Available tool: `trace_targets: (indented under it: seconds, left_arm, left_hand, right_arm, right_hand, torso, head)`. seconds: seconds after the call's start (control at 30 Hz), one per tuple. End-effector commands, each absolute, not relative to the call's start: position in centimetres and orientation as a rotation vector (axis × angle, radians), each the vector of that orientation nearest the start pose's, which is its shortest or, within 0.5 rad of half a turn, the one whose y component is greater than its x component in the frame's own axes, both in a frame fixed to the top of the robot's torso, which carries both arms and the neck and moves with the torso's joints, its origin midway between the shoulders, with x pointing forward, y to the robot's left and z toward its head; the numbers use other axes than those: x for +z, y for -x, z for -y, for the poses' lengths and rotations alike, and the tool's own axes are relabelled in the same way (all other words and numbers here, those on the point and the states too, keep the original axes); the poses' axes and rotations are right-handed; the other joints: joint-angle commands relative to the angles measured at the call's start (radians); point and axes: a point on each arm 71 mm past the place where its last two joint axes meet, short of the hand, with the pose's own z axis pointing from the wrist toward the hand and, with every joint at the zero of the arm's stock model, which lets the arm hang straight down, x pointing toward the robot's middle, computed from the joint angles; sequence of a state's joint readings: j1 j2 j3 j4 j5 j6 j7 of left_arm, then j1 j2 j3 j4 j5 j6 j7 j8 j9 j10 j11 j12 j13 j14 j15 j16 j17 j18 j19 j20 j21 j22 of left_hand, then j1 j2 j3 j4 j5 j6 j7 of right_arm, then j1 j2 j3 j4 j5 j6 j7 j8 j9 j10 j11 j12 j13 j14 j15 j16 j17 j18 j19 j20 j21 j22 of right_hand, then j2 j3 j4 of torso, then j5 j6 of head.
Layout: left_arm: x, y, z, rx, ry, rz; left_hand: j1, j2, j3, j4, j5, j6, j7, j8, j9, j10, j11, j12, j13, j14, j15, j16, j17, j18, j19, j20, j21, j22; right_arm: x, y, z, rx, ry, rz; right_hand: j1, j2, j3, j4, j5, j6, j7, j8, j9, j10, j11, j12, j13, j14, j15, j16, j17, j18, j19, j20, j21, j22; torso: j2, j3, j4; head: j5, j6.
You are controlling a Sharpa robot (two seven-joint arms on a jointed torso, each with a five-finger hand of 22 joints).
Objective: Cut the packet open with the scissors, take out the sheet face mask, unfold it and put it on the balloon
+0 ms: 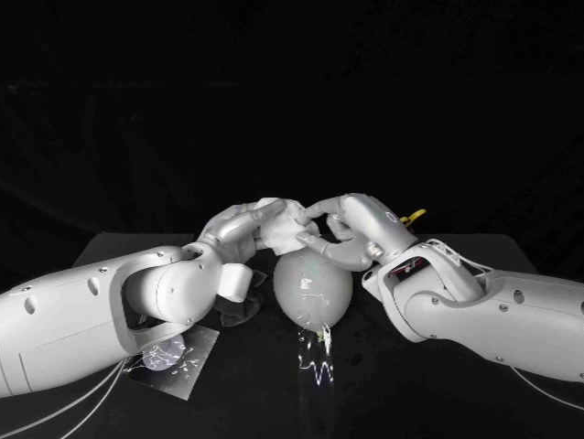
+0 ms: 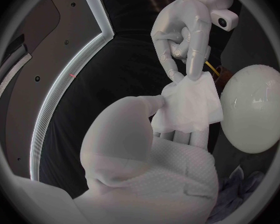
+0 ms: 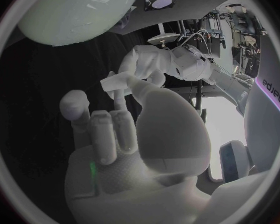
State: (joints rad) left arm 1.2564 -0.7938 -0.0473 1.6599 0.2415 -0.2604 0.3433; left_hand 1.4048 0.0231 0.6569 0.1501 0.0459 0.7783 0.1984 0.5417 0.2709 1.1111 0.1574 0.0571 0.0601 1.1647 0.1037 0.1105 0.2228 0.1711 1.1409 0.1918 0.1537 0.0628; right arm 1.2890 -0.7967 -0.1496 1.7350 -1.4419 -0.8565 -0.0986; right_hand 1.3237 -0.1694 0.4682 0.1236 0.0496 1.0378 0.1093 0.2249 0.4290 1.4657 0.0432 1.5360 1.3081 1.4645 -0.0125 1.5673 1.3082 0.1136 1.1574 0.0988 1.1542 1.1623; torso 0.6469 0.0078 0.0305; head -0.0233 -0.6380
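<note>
While left hand [image 1: 243, 229] and right hand [image 1: 349, 222] each pinch the folded sheet mask [image 2: 190, 107] near the balloon [image 1: 312, 283], easing its edges apart slowly should open it without tearing.

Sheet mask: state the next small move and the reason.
Probably draw the hands apart to unfold it. The sheet mask is a folded wad, held by both the left hand and the right hand, close by the balloon and not yet laid on it.
</note>
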Motion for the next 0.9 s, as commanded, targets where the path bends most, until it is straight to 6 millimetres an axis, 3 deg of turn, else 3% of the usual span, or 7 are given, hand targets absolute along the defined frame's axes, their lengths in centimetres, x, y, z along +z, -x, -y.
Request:
trace_targets:
  seconds: [0.03, 0.1, 0.3, 0.57, 0.9]
  left_arm:
    - [-14.51, -46.46, -13.95, -1.873, 1.272, -1.486]
    - [-14.53, -46.49, -13.98, -1.868, 1.274, -1.485]
    - [-14.57, -46.56, -14.07, -1.855, 1.279, -1.481]
    - [-14.62, -46.64, -14.18, -1.841, 1.283, -1.477]
    - [-14.66, -46.86, -14.45, -1.827, 1.286, -1.463]
  left_hand:
    - [-0.005, 0.001, 0.000, -0.004, 0.003, -0.005, 0.018, 0.004, 0.000, -0.005, 0.000, 0.005, 0.002, -0.004, 0.000, -0.002, 0.001, 0.008, -0.006, -0.001, -0.002, 0.002]
    - [-0.005, 0.001, 0.000, -0.004, 0.003, -0.005, 0.018, 0.004, 0.000, -0.005, 0.000, 0.005, 0.002, -0.004, 0.000, -0.002, 0.001, 0.008, -0.006, -0.001, -0.002, 0.002]
    - [-0.005, 0.001, 0.000, -0.004, 0.003, -0.004, 0.019, 0.004, 0.000, -0.005, 0.000, 0.005, 0.002, -0.004, -0.001, -0.002, 0.001, 0.008, -0.006, -0.001, -0.002, 0.002]
    - [-0.005, 0.001, 0.001, -0.005, 0.003, -0.004, 0.019, 0.005, 0.000, -0.004, 0.000, 0.005, 0.002, -0.003, -0.001, -0.002, 0.001, 0.008, -0.006, -0.001, -0.002, 0.002]
    - [-0.004, 0.001, 0.001, -0.007, 0.003, -0.003, 0.019, 0.006, 0.001, -0.003, 0.000, 0.006, 0.003, -0.002, -0.001, -0.002, 0.001, 0.009, -0.006, -0.001, -0.002, 0.003]
  right_arm:
    - [-13.03, -43.26, 13.19, 0.922, 0.069, -1.140]
    - [-12.91, -43.14, 13.20, 0.931, 0.066, -1.122]
    - [-12.64, -42.83, 13.21, 0.958, 0.059, -1.083]
    - [-12.57, -42.67, 13.28, 0.971, 0.056, -1.074]
    - [-12.76, -42.76, 13.48, 0.965, 0.055, -1.105]
  right_hand:
    - [0.031, 0.025, 0.023, -0.011, -0.001, 0.022, -0.007, 0.015, 0.006, 0.095, -0.015, 0.014, 0.247, 0.106, -0.011, 0.003, 0.263, 0.005, 0.019, -0.003, 0.015, 0.014]
    - [0.048, 0.037, 0.036, -0.023, -0.001, 0.037, -0.015, 0.025, 0.011, 0.100, -0.022, 0.024, 0.255, 0.106, -0.018, 0.003, 0.263, 0.003, 0.031, -0.005, 0.026, 0.024]
    - [0.067, 0.044, 0.048, -0.048, -0.001, 0.054, -0.027, 0.046, 0.025, 0.105, -0.034, 0.035, 0.263, 0.106, -0.030, 0.003, 0.263, -0.003, 0.054, -0.011, 0.047, 0.046]
    - [0.076, 0.055, 0.067, -0.067, -0.001, 0.059, -0.026, 0.064, 0.039, 0.105, -0.035, 0.035, 0.263, 0.106, -0.032, 0.003, 0.263, -0.005, 0.066, -0.015, 0.058, 0.058]
    - [0.071, 0.051, 0.077, -0.075, -0.001, 0.058, -0.025, 0.072, 0.045, 0.105, -0.034, 0.035, 0.263, 0.106, -0.031, 0.003, 0.263, -0.005, 0.065, -0.016, 0.057, 0.058]
  torso:
    - [0.000, 0.0005, -0.0005]
    - [0.000, 0.0006, -0.0006]
    - [0.000, 0.0004, -0.0005]
    - [-0.001, 0.0001, -0.0002]
    - [0.000, -0.0001, -0.0005]
  head:
    - [0.001, 0.001]
    - [0.001, 0.001]
    - [0.001, 0.001]
    - [0.001, 0.000]
    - [0.001, 0.001]
